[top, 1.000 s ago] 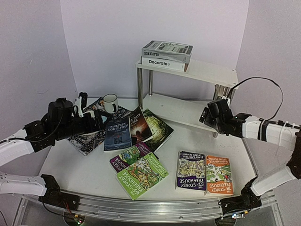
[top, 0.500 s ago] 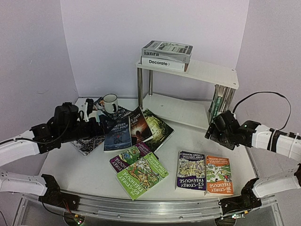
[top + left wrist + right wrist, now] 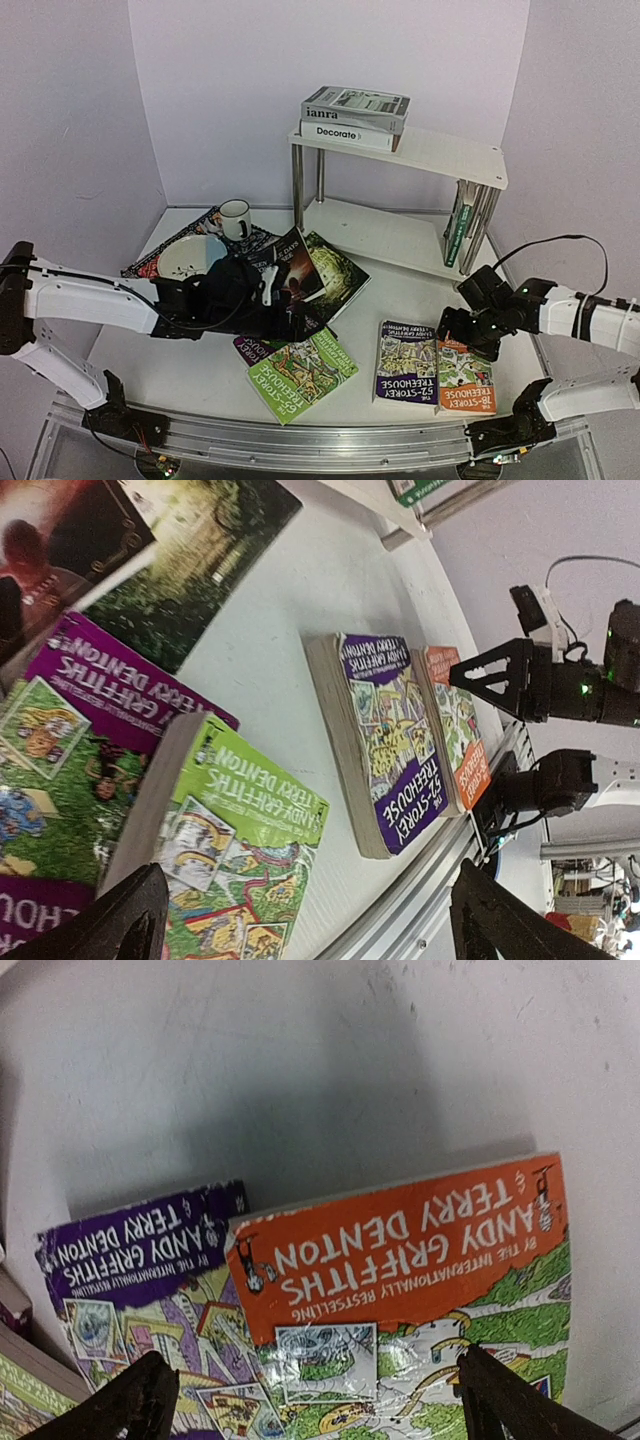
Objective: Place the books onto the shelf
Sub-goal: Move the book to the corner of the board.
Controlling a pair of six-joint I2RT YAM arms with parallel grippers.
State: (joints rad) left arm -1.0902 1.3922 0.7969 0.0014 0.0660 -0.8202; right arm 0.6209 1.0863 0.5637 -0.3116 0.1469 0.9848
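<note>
Most of the books are spread flat on the table (image 3: 180, 360). An orange book (image 3: 466, 372) lies at the near right, touching or just beside a purple book (image 3: 407, 362). A green book (image 3: 303, 371) lies near the middle, with dark novels (image 3: 320, 265) behind it. Two more are stacked on the top board of the shelf (image 3: 390, 235), and one is stood upright at the right end of its lower board.

The right gripper (image 3: 320, 1400) is held over the orange book, jaws wide apart and empty. The left gripper (image 3: 310, 920), equally wide apart, is held low over the green book.

A flat cover may be scraped rather than gripped, and the purple neighbour may be dragged along.
</note>
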